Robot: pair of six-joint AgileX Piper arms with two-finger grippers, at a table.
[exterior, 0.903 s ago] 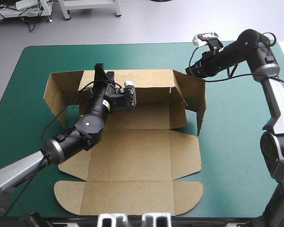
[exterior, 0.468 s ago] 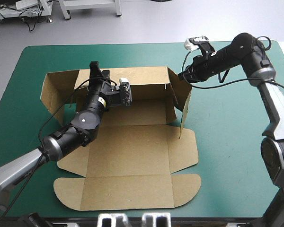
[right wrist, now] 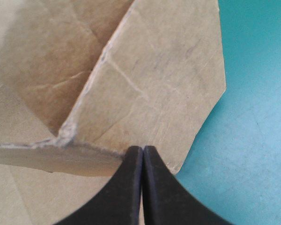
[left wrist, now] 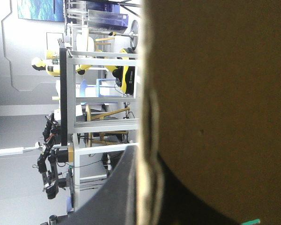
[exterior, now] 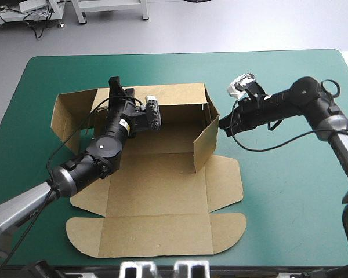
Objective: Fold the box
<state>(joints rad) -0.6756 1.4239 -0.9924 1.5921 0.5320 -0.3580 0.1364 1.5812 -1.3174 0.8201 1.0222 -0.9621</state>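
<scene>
Seemingly left fingers (left wrist: 118,199) clamped on creased brown box (exterior: 162,191); right fingers (right wrist: 127,190) together at flap (right wrist: 168,89) edge.

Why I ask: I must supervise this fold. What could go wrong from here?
The right hand, shut, only pushes the right flap with its tip; it may slip off and the flap could spring outward. The left hand pinches just the back wall, so the box might slide.

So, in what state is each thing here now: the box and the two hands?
box: partly folded; back wall up, right flap upright and angled inward, lid flat.
left hand: shut on the box's back wall.
right hand: shut, tip against the right flap.
</scene>
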